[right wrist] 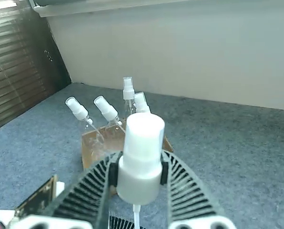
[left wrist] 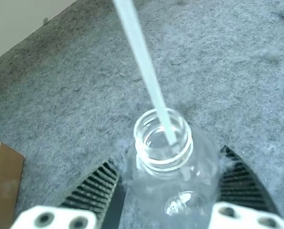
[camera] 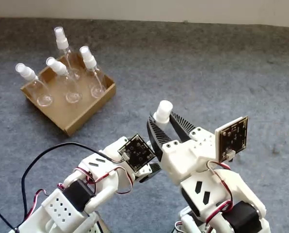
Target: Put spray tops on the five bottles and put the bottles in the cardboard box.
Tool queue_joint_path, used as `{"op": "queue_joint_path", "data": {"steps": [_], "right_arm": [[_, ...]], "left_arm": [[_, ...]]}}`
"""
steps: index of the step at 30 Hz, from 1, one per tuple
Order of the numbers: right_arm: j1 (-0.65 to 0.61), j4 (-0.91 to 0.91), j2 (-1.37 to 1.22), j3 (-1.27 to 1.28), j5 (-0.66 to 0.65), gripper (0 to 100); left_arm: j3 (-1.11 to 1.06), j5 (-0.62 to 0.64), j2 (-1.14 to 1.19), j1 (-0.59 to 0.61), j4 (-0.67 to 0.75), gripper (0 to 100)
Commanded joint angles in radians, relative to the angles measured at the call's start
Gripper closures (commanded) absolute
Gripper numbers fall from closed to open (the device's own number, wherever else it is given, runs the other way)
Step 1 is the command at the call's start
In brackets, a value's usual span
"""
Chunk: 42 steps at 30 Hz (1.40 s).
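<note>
My right gripper (camera: 164, 118) (right wrist: 140, 167) is shut on a white spray top (camera: 163, 110) (right wrist: 141, 152), held upright above the left arm's wrist. The top's thin dip tube (left wrist: 142, 57) runs down into the open neck of a clear bottle (left wrist: 170, 191). My left gripper (left wrist: 167, 160) is shut on that bottle's shoulders, well above the grey carpet. The cap itself sits well above the neck. The cardboard box (camera: 86, 116) (right wrist: 92, 143) lies at the far left and holds several clear bottles (camera: 69, 73) (right wrist: 106, 112) with white spray tops, leaning at different angles.
Grey carpet (camera: 207, 68) covers the whole work surface, open to the right of the box and ahead of both arms. A corner of the box (left wrist: 4, 186) shows in the left wrist view. Cables trail from the left arm (camera: 105, 177) at the near edge.
</note>
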<state>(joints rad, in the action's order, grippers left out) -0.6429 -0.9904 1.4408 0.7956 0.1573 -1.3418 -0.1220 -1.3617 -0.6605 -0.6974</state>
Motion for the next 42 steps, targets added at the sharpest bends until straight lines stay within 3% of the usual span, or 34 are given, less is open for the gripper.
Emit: {"op": "queue_joint_path", "data": {"steps": [1,16,21,25,27,33,42], "right_arm": [[-0.031,-0.047,0.002,-0.002,-0.014,85.2],[-0.022,-0.047,0.002,-0.047,-0.017,84.9],[0.153,-0.047,0.002,-0.120,-0.014,85.4],[0.282,-0.041,0.002,-0.122,-0.012,95.4],[0.314,-0.041,0.001,-0.093,-0.011,99.8],[0.328,-0.016,0.001,0.048,-0.011,98.8],[0.328,0.302,0.001,0.420,-0.011,98.8]], "left_arm": [[0.016,0.009,-0.005,0.016,-0.002,80],[0.001,0.008,-0.005,0.016,0.005,80],[0.005,0.011,-0.007,0.061,0.005,80],[0.050,0.015,-0.005,0.108,-0.002,80],[0.059,0.015,-0.005,0.124,-0.003,80],[0.136,0.015,-0.005,0.179,-0.078,80],[0.246,0.015,-0.004,0.317,-0.160,80]]}}
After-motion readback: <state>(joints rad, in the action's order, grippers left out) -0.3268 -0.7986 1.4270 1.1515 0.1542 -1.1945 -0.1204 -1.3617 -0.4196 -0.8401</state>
